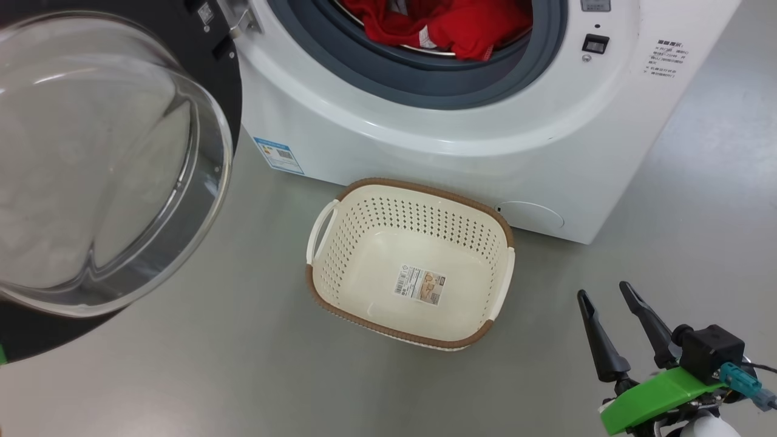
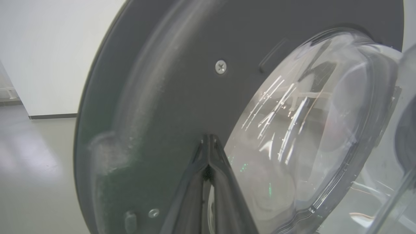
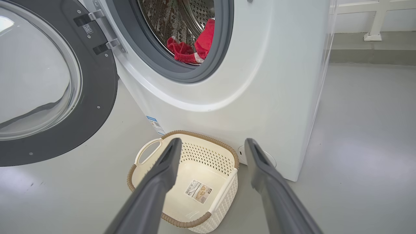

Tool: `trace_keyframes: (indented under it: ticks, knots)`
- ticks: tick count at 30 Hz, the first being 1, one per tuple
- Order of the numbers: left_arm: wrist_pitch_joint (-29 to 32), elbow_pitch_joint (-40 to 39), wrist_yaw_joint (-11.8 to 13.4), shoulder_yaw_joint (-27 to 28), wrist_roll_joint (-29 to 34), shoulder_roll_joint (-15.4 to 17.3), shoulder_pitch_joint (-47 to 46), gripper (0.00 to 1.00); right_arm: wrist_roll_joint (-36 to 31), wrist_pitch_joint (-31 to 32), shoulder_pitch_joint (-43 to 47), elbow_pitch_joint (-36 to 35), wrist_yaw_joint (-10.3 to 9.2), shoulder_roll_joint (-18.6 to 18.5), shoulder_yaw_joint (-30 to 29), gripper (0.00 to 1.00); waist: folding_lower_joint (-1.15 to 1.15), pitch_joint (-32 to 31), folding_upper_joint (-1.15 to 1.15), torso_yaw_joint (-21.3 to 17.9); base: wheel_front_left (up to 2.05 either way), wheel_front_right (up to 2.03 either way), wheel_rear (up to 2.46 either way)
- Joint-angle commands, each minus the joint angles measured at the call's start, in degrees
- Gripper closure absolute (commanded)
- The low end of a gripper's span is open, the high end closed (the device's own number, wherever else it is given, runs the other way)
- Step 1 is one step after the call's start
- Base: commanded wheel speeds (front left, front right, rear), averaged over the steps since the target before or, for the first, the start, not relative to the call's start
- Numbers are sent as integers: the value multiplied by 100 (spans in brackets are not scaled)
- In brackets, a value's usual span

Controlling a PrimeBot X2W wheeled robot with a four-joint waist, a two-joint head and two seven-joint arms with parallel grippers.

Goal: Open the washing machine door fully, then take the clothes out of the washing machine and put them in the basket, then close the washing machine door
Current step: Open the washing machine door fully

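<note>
Washer [image 1: 425, 139]: white front-loader standing on a grey floor [image 1: 182, 376], with a grey gasket [image 1: 425, 82] ringing its mouth.

Door [image 1: 103, 164]: swung open on its hinge at the left of the head view. The glass bowl bulges toward the camera.

Clothes [image 1: 449, 27]: red, heaped low in the drum [image 3: 195, 13] at its front lip.

Basket [image 1: 425, 189]: upright on the floor just before the washer, with a paper label [image 1: 420, 284] on its bottom.

Left tool [image 2: 208, 138]: narrow, fingertips together with nothing between them. It points at the door's dark inner rim beside the glass; contact cannot be told.

Right tool [image 1: 604, 290]: wide and holding nothing. It hangs to the right of the basket and apart from it, fingers pointing toward the washer.
</note>
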Motion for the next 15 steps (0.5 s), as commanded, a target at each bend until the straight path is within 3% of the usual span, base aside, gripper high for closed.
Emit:
trace_keyframes:
  ticks: [1, 15]
  knots:
    - [-23, -47, -9, 230, 79, 455, -175, 100, -81, -54, -193, -156, 42, -56, 103, 0, 0, 48, 0, -14, 0, 0, 0]
    - [-23, 360, -18, 429, 250, 728, -470, 100, -99, -54, -282, -152, 42, -60, 111, 0, 0, 149, 0, -107, 0, 0, 0]
